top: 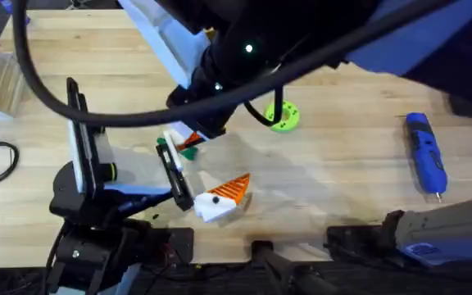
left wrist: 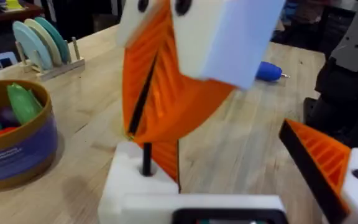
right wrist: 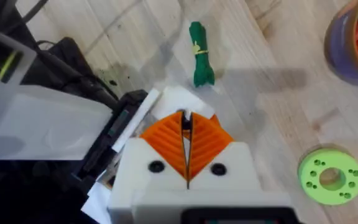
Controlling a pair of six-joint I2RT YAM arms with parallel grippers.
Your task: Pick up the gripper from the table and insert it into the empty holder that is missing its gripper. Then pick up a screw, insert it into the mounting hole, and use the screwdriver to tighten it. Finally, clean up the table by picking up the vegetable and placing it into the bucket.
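Light: bright and even on the tabletop (top: pixel 342 164).
Shadows: soft grey patch beside the green disc (top: pixel 283 116), toward the arm bases.
Blur: the dark arm (top: pixel 244 49) above that disc looms unfocused.
Left wrist focus: the close orange pads (left wrist: pixel 160 87) are smeared.

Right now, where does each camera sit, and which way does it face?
Overhead: fixed above the arms' bases, facing down and forward over the wooden table; left arm and looming dark right arm show.
Left wrist: on the left arm, facing low across the table at the right gripper; own fingers at bottom.
Right wrist: on the right arm, facing down at the table; own orange ribbed pads at bottom.
Shared: overhead and left wrist both see the blue cylindrical screwdriver.
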